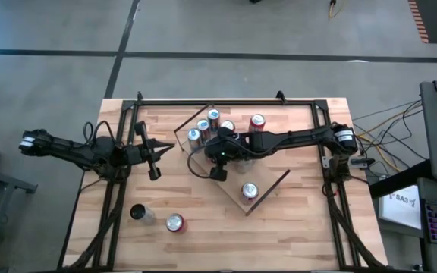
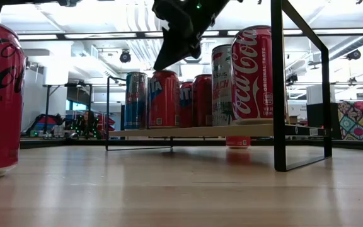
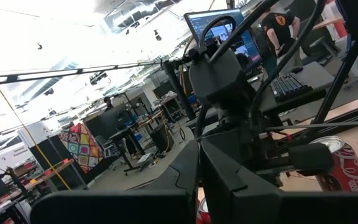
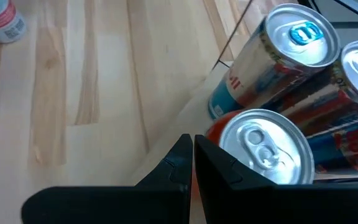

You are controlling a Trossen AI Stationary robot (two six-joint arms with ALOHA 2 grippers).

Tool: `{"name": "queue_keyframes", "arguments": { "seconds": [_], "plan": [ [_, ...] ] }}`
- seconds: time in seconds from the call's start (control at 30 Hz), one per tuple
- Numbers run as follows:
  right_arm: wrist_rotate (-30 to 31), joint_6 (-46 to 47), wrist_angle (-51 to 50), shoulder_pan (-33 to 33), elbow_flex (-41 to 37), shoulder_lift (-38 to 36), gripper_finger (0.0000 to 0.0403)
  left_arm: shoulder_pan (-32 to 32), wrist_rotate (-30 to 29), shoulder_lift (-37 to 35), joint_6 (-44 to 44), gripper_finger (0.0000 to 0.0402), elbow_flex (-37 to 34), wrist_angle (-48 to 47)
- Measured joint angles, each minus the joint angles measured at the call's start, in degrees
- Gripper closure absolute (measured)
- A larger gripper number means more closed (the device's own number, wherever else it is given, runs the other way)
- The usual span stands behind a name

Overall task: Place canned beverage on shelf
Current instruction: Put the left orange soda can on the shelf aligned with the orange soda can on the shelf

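The shelf [image 1: 268, 186] is a light-wood board standing askew above the tabletop on black metal legs, with several cans standing on it [image 1: 203, 125]. My right gripper [image 4: 192, 149] is shut and empty. It hangs at the shelf's left end, right beside a red can with a silver top [image 4: 263, 146] and in front of a blue-topped can [image 4: 300, 34]. In the low view its fingers [image 2: 166, 60] are just above the row of cans [image 2: 164, 99]. My left gripper [image 1: 165, 145] is shut and empty, held above the table left of the shelf. My right gripper's shut fingers point slanting down next to the rim of the red can [image 4: 225, 146]. I cannot tell whether they touch it.
Two loose cans lie on the table near its front left: a red one [image 1: 174, 222] and a dark one [image 1: 139, 214]. One can [image 1: 249, 191] stands alone on the shelf's near part. A black frame [image 1: 226, 102] runs around the table.
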Motion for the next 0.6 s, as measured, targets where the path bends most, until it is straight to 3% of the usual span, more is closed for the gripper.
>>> {"name": "queue_keyframes", "arguments": {
  "seconds": [0.33,0.6],
  "plan": [
    [5.6,0.0,0.0,-0.5,0.0,0.0,0.0394,0.0,0.0,0.0,0.0,0.0402,0.0,0.0],
    [4.9,0.8,-1.8,-0.2,1.3,-0.1,0.0394,0.0,0.0,0.0,0.0,0.0402,0.0,0.0]
  ]
}}
